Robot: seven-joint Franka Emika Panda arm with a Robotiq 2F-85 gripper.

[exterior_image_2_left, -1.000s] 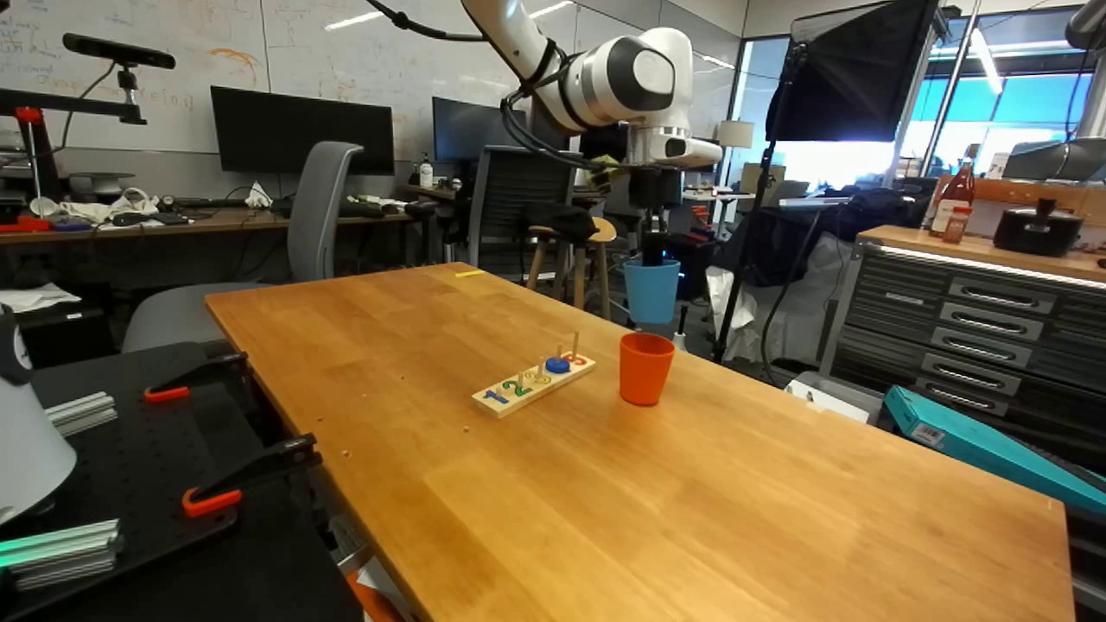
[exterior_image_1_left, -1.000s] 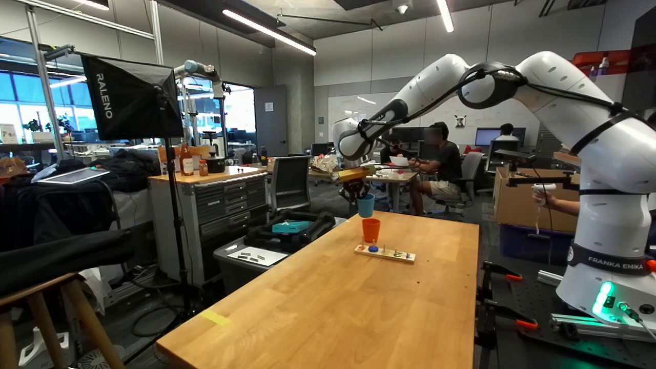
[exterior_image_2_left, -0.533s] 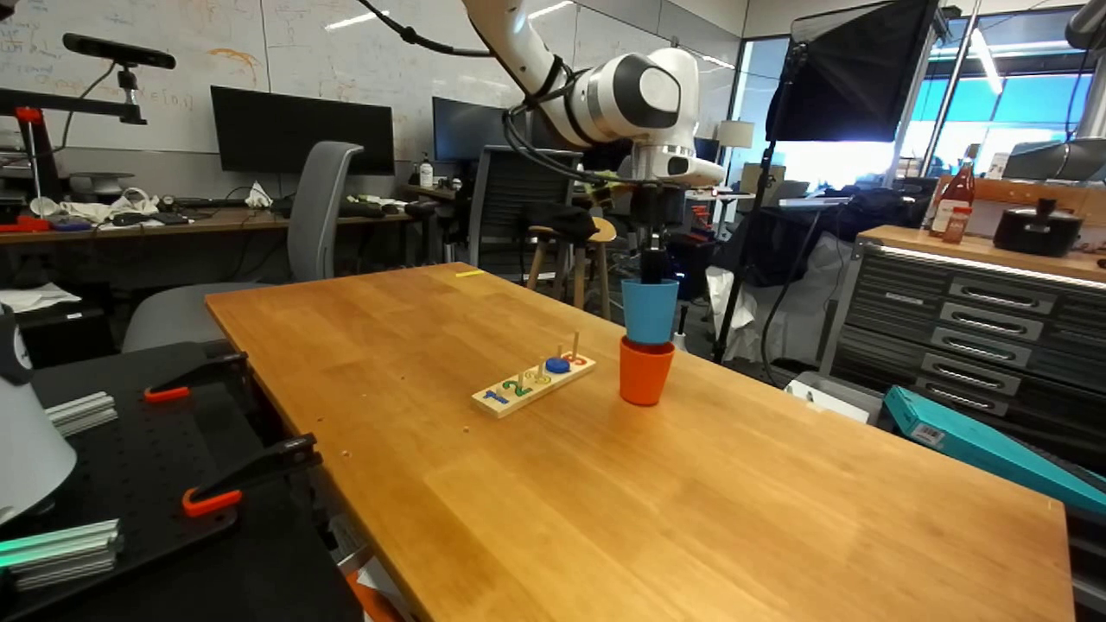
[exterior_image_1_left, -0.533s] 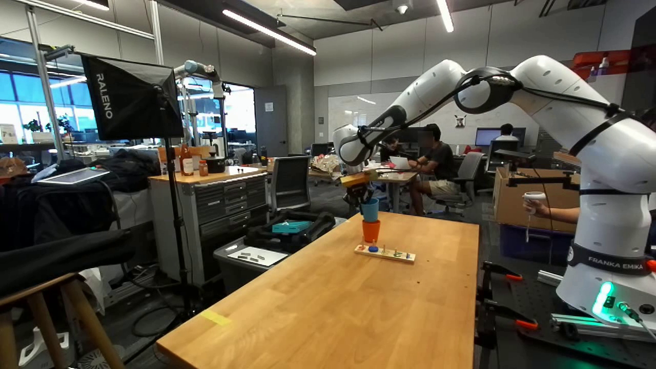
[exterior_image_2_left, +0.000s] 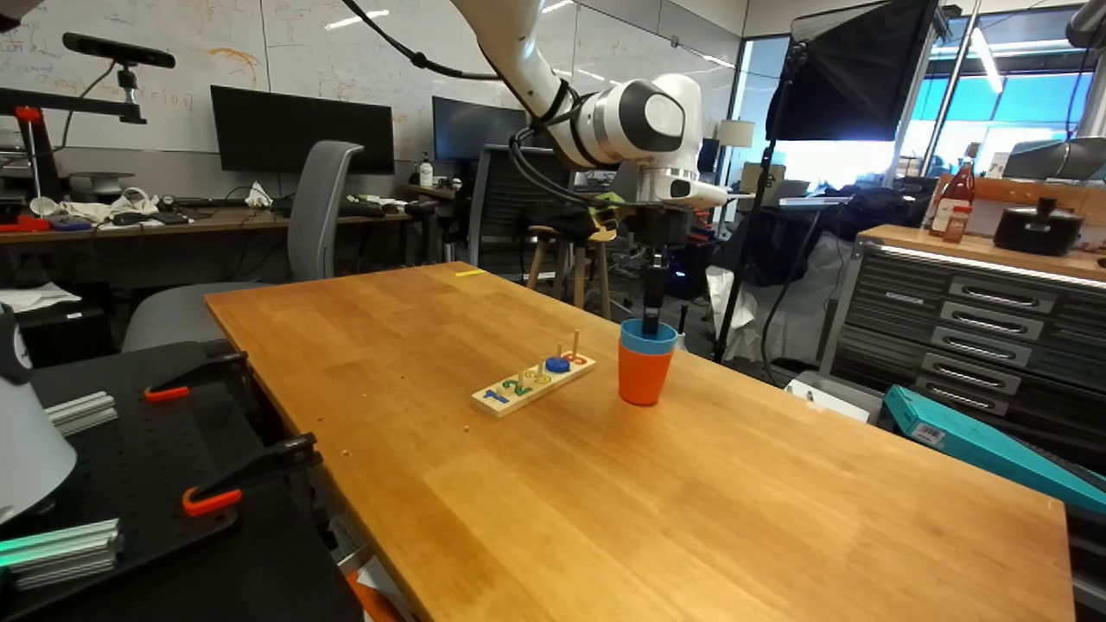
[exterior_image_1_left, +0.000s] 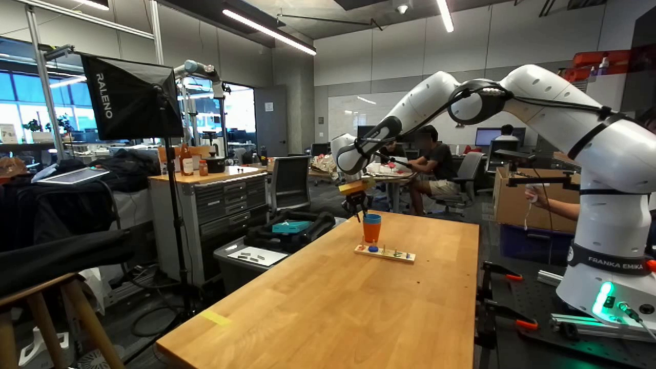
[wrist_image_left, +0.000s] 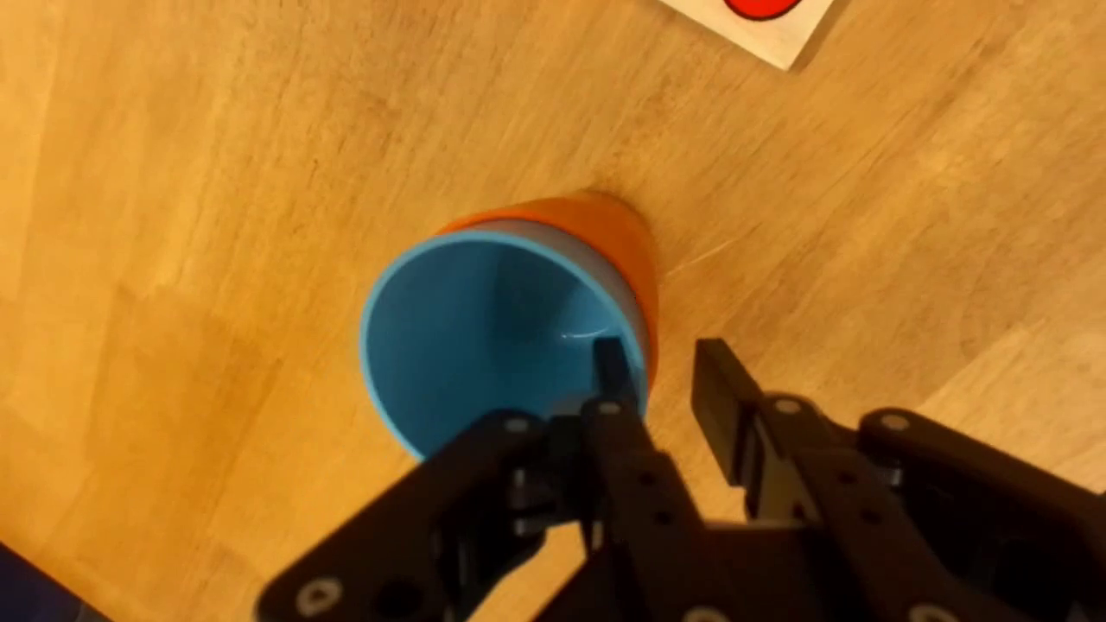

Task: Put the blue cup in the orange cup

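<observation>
The blue cup (exterior_image_2_left: 633, 339) sits upright inside the orange cup (exterior_image_2_left: 644, 376), with only its rim band showing above the orange rim in both exterior views. The orange cup stands upright on the table. In the wrist view the open blue cup (wrist_image_left: 467, 337) shows from above, and the orange cup (wrist_image_left: 620, 233) shows as a strip around its far side. My gripper (wrist_image_left: 658, 363) is open at the cups' rim. One finger (wrist_image_left: 612, 367) is inside the blue cup and the other finger (wrist_image_left: 721, 406) is outside, apart from the wall. The blue cup's lower part is hidden.
A wooden number board with pegs (exterior_image_2_left: 518, 393) and a blue ring (exterior_image_2_left: 558, 365) lies close to the cups on the table (exterior_image_2_left: 734, 501). The table's long edge runs just behind the cups. A teal box (exterior_image_2_left: 985, 441) lies beyond that edge.
The gripper has come down with the blue cup, from above the orange cup to inside it. The fingers are now spread, with the cup wall free between them.
</observation>
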